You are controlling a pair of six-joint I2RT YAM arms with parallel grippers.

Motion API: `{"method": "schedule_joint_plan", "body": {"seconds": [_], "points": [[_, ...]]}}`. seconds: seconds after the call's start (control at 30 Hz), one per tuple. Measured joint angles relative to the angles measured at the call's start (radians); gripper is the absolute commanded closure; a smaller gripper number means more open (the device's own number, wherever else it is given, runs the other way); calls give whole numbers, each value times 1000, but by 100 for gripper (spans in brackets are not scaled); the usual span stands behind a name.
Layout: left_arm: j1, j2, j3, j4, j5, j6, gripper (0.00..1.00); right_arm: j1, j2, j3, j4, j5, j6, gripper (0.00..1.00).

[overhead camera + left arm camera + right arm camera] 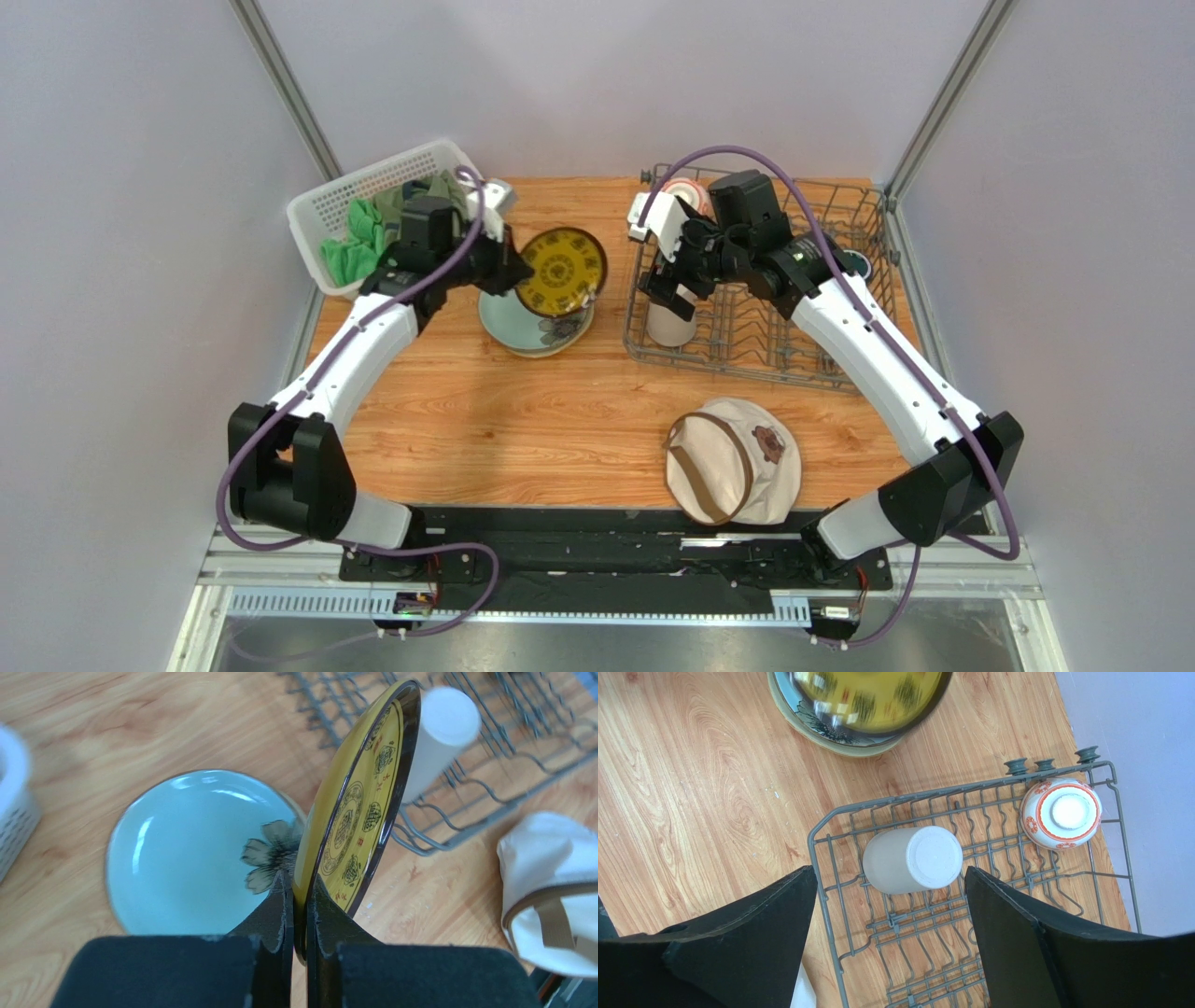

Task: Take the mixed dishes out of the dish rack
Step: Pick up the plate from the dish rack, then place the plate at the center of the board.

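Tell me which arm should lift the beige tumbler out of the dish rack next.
Right. Its open hand hangs over the beige tumbler, a finger to each side. The left hand is busy, shut on the small yellow-patterned plate above the pale green plate.

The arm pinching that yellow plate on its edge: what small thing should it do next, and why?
Probably tip the small yellow-patterned plate flat and lower it onto the pale green plate. The left pincer grips its rim, holding it on edge over that plate, which already lies on the table outside the dish rack.
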Motion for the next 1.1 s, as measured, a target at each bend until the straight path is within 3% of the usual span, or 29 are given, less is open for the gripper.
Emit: {"method": "schedule_joint_plan", "body": {"seconds": [0.17, 0.5, 1.1], "points": [[171, 16, -7, 50, 71, -153, 100, 0, -21, -22, 21, 0, 3, 16], [313, 248, -91, 131, 282, -419, 100, 0, -21, -49, 35, -2, 18, 16], [348, 395, -90, 158, 335, -528, 100, 0, -20, -111, 60, -4, 25, 15]]}}
